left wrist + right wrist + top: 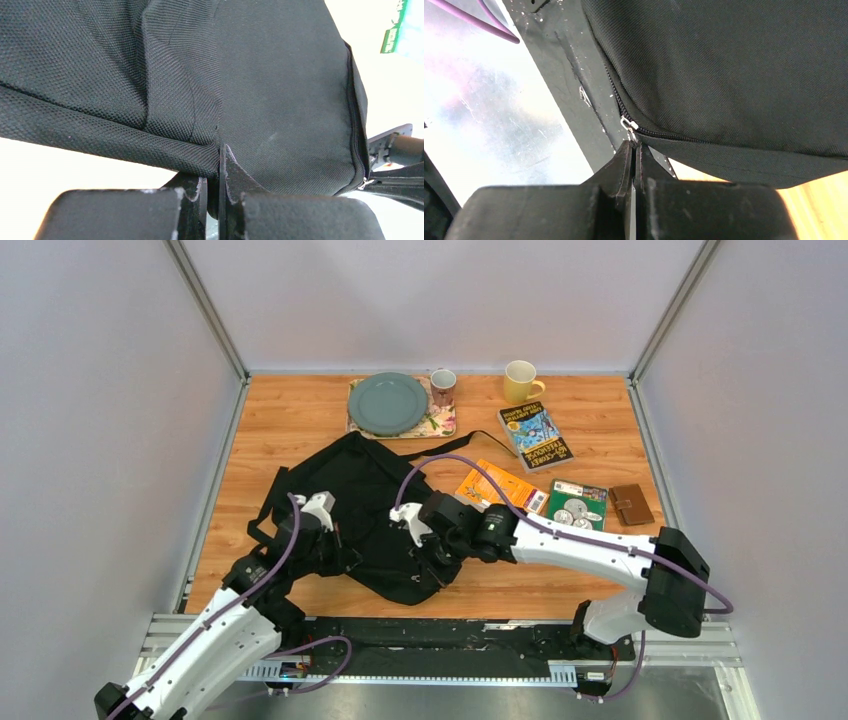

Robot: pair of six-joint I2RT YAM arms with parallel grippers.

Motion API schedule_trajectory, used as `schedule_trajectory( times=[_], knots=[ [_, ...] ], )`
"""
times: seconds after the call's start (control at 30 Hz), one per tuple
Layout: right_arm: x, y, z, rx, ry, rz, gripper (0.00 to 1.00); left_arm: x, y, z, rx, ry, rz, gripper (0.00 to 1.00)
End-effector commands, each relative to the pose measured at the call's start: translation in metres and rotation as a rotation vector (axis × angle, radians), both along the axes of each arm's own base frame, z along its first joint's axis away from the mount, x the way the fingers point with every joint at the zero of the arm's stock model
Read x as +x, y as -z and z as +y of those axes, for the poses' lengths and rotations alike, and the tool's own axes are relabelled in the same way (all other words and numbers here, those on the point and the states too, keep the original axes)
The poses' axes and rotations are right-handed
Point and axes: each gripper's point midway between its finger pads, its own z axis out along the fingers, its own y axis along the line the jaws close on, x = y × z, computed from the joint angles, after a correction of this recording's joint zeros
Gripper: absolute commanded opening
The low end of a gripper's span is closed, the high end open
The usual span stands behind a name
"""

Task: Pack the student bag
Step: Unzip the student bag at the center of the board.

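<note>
The left pincer [219, 152] is clamped on a fold of the bag [370, 490]. The right pincer [634, 149] is closed tight on its silver zip pull [628, 123]. I count one bag, two mugs [442, 385] [520, 380], three books [535, 435] [500, 485] [577, 503], one plate [388, 403] and one wallet [631, 504]. The bag is black woven fabric, rounded and long-strapped, and lies left of centre on the tabletop [300, 410], its near edge held up. Its long axis runs far to near, with the near end veering right.

Far back we see a plate [388, 403] on a floral mat [441, 424], a small cup [442, 386] and a yellow mug [521, 381]. Nearer lie a blue book [535, 436], an orange booklet [500, 485], a green book [577, 504] and a brown wallet [631, 504].
</note>
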Motion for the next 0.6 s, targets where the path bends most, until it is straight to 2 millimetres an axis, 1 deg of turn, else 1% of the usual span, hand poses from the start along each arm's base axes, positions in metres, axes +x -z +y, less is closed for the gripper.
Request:
schedule_trajectory(
  times=[0.0, 0.03, 0.07, 0.1, 0.17, 0.2, 0.23, 0.27, 0.3, 0.33, 0.37, 0.4, 0.43, 0.5, 0.53, 0.57],
  knots=[
    [-0.014, 0.030, -0.061, -0.318, -0.040, 0.090, 0.00, -0.004, 0.010, 0.039, 0.253, 0.045, -0.024, 0.00],
    [-0.010, 0.034, -0.069, -0.361, -0.029, 0.078, 0.00, -0.004, 0.010, 0.039, 0.253, 0.054, -0.029, 0.00],
    [-0.004, 0.040, -0.075, -0.399, -0.002, 0.065, 0.00, -0.006, 0.009, 0.033, 0.229, 0.086, -0.031, 0.00],
    [-0.001, 0.047, -0.080, -0.433, 0.013, 0.067, 0.00, -0.005, 0.008, 0.031, 0.224, 0.095, -0.040, 0.00],
    [0.004, 0.052, -0.082, -0.438, 0.044, 0.098, 0.00, -0.007, 0.012, 0.031, 0.220, 0.081, -0.020, 0.00],
    [0.005, 0.049, -0.081, -0.420, 0.047, 0.098, 0.00, -0.010, 0.014, 0.029, 0.198, 0.073, 0.011, 0.00],
    [0.005, 0.044, -0.069, -0.359, 0.038, 0.105, 0.00, -0.012, 0.014, 0.028, 0.189, 0.065, 0.024, 0.12],
    [0.004, 0.040, -0.062, -0.318, 0.044, 0.108, 0.00, -0.013, 0.013, 0.026, 0.175, 0.062, 0.033, 0.21],
    [0.004, 0.035, -0.053, -0.277, 0.069, 0.125, 0.00, -0.013, 0.008, 0.024, 0.145, 0.035, 0.033, 0.32],
    [0.004, 0.027, -0.037, -0.204, 0.076, 0.138, 0.00, -0.011, 0.000, 0.022, 0.118, 0.012, 0.021, 0.58],
    [0.006, 0.022, -0.028, -0.168, 0.100, 0.147, 0.00, -0.009, -0.005, 0.019, 0.080, -0.007, 0.013, 0.67],
    [0.004, 0.020, -0.022, -0.143, 0.145, 0.178, 0.00, -0.006, -0.017, 0.011, 0.000, -0.038, -0.013, 0.77],
    [0.007, 0.014, -0.010, -0.086, 0.157, 0.171, 0.00, -0.007, -0.018, 0.007, -0.038, -0.049, -0.003, 0.80],
    [0.008, 0.009, -0.001, -0.044, 0.211, 0.190, 0.00, -0.012, -0.024, 0.000, -0.128, -0.084, 0.029, 0.80],
    [0.011, 0.006, 0.006, -0.008, 0.225, 0.178, 0.00, -0.016, -0.018, -0.001, -0.145, -0.098, 0.060, 0.80],
    [0.012, 0.001, 0.008, 0.016, 0.241, 0.175, 0.00, -0.020, -0.017, -0.004, -0.183, -0.109, 0.084, 0.80]
  ],
)
